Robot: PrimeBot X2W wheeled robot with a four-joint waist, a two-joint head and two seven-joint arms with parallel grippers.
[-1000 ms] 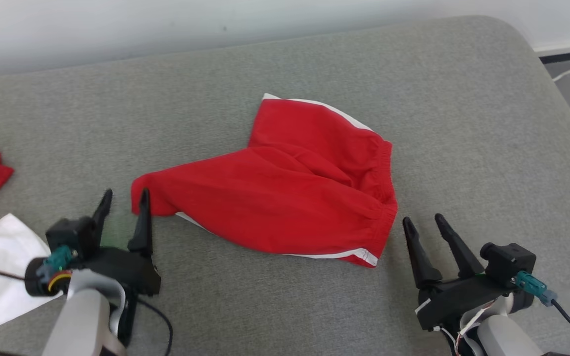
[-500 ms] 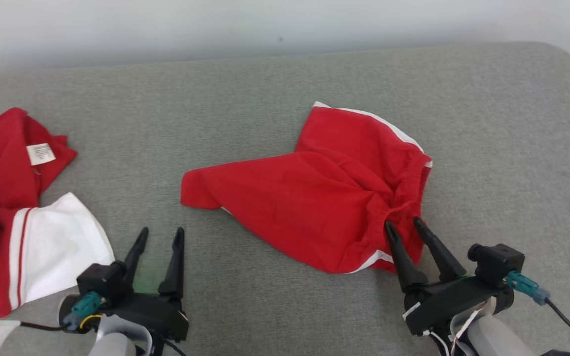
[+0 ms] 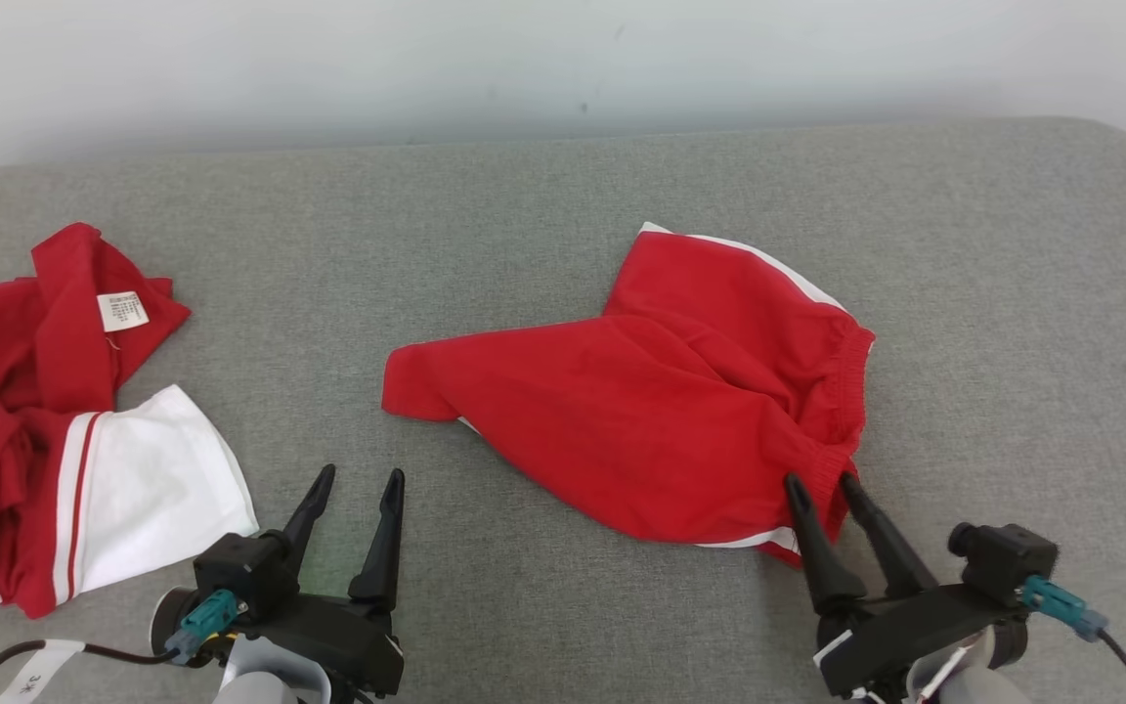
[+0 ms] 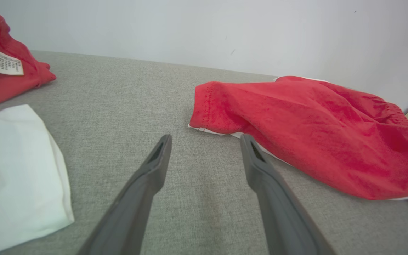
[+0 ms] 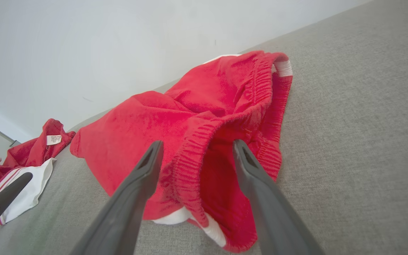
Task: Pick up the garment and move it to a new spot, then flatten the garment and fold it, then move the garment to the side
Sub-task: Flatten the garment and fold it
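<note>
The garment [image 3: 661,420], red shorts with white trim, lies crumpled near the middle of the grey cushion [image 3: 524,215]. My right pincer [image 3: 819,479] stands wide open with the near corner of the waistband between its fingers, gripping nothing. My left pincer [image 3: 360,476] is also wide open and empty, over bare cushion between the garment and a heap of red-and-white clothes [image 3: 64,430].

Head view's left edge cut off the clothing pile [image 3: 152,479]; label [image 3: 122,311] print was unreadable. Left wrist view's right edge cut off the red shorts [image 4: 313,141].
</note>
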